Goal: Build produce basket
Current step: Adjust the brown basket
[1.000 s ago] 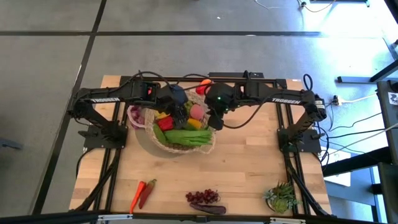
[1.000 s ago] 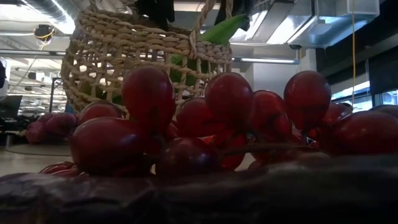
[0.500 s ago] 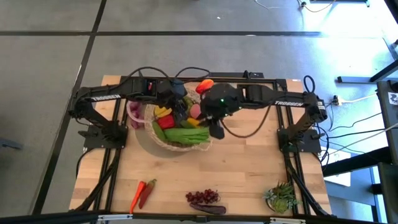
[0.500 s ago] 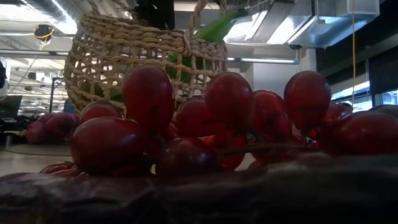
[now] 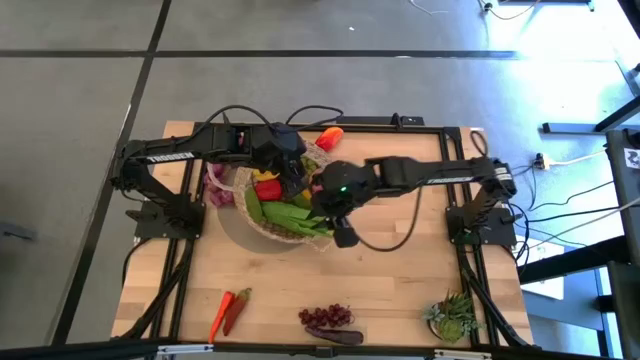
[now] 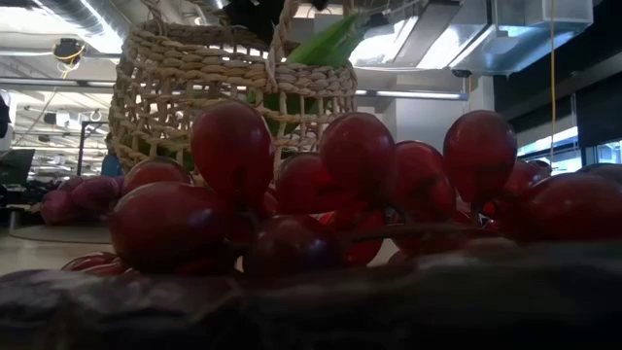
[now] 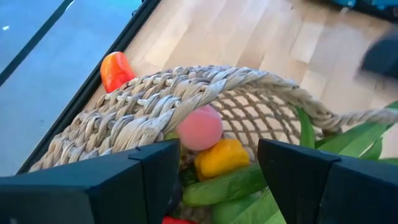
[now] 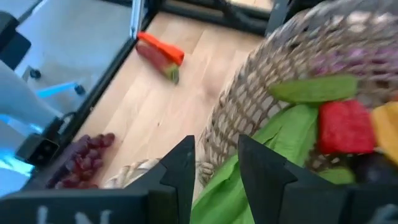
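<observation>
The tan wicker basket (image 5: 262, 226) stands at the table's middle, holding a red pepper (image 5: 266, 188), green leafy stalks (image 5: 300, 216), a yellow pepper (image 7: 221, 155), a pink ball (image 7: 199, 127) and a cucumber (image 7: 217, 188). My left gripper (image 5: 290, 178) is open above the basket's far part; its fingers straddle the produce below the rim (image 7: 205, 87). My right gripper (image 5: 338, 228) is at the basket's near right rim, its fingers close together. In the low view the basket (image 6: 194, 78) shows behind the grapes, its thin handle (image 6: 285, 24) rising. My right gripper is part open at the basket's near right rim (image 8: 214, 167), coming from the table's right and slanting down. A braided wicker strand (image 8: 134, 171) runs in behind one finger. The fingers (image 8: 180, 177) hide the place of contact, so whether they hold rim or handle cannot be told.
A red-orange pepper (image 5: 330, 137) lies beyond the basket, and a pink-purple piece (image 5: 215, 185) lies at its left. Two chillies (image 5: 230, 308), purple grapes (image 5: 328, 317) and a spiky potted plant (image 5: 452, 318) are along the near edge. Bare wood lies between the basket and these.
My right gripper has gone toward the near edge and a little to the left, along the basket's right side. The basket has shifted slightly toward the table's left and turned; in the low view its handle has moved left.
</observation>
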You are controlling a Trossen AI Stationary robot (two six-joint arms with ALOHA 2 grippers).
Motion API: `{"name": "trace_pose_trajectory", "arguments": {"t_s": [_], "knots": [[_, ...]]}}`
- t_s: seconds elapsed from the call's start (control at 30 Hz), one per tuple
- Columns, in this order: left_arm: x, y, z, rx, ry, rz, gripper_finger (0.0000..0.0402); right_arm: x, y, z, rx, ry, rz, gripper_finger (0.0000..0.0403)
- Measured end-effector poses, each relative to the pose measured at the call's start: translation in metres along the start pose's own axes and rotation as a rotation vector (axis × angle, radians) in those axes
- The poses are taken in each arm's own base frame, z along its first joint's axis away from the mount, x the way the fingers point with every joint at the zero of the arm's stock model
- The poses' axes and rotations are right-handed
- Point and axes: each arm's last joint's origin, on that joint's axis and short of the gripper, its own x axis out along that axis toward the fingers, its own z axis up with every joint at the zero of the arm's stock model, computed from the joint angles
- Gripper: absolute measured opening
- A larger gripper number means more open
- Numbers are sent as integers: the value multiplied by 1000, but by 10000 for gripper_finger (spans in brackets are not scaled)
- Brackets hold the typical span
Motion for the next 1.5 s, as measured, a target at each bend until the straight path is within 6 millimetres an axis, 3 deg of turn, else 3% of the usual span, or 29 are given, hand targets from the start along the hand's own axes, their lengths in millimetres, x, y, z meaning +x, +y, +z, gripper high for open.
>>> {"name": "trace_pose_trajectory", "arguments": {"t_s": [0.2, 0.47, 0.7, 1.1, 1.5], "knots": [[0, 0, 2, -16, -19, -6, 211, 50, -9, -11, -78, 59, -37, 113], [1, 3, 4, -28, -13, -50, 211, 79, -8, -14, -252, 103, -253, 98], [1, 2, 5, -36, -14, -122, 211, 84, -3, -16, -320, 170, -390, 98], [-21, -1, 19, -57, -162, -329, 211, 83, 4, -32, -266, 307, -278, 97], [-31, 5, 18, -64, -173, -339, 211, 78, 7, -33, -256, 324, -199, 97]]}}
